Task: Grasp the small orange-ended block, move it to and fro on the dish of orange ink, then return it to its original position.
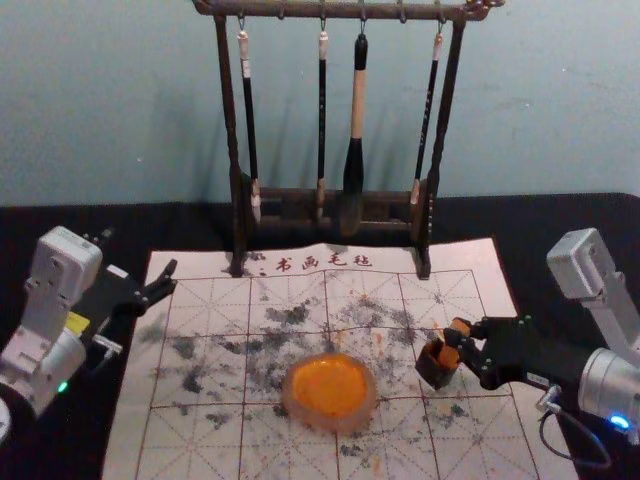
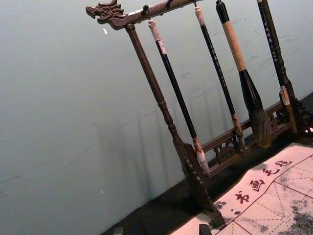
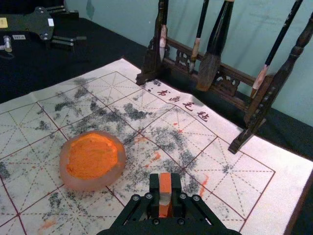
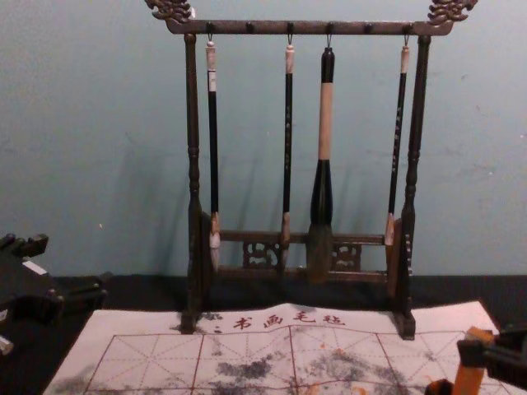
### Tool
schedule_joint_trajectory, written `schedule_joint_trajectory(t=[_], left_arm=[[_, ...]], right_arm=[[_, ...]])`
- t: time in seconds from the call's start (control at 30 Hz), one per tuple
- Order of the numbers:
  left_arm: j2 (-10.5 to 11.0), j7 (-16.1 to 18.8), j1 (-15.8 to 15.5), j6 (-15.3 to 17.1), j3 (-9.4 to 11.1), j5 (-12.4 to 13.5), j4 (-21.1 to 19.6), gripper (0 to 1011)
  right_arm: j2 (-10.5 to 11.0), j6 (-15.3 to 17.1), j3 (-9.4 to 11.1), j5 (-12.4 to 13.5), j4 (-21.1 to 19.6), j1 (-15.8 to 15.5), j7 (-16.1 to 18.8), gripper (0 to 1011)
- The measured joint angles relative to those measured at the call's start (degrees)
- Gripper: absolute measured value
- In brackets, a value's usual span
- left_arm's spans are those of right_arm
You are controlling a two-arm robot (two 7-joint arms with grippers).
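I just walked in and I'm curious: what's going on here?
The robot's right gripper has its fingers closed on a small orange-ended block, right by a little dark box on the marked mat. The dish of orange ink sits to the box's left. The left gripper idles at the left, fingers open.

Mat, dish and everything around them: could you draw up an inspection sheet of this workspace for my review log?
Surface: mat over dark cloth; grey-black smudges, some orange marks.
Job's things: dish of orange ink on the mat; block held at the dark box, whether its lower end is inside I cannot tell.
Clutter: rack with four hanging brushes at the mat's far edge.
Grippers: right shut on the block; left open, off the dish, by the mat's left edge.
Cables: one loop below the right arm.
Surroundings: wall behind.
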Motion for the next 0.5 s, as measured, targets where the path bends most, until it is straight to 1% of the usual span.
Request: schedule_joint_trajectory(t=[0.5], left_arm=[[0.0,0.0,0.0,0.0,0.0,0.0,0.0,1001]], right_arm=[[-1.6,0.3,-2.1,-2.5,3.6,2.1,0.5,99]])
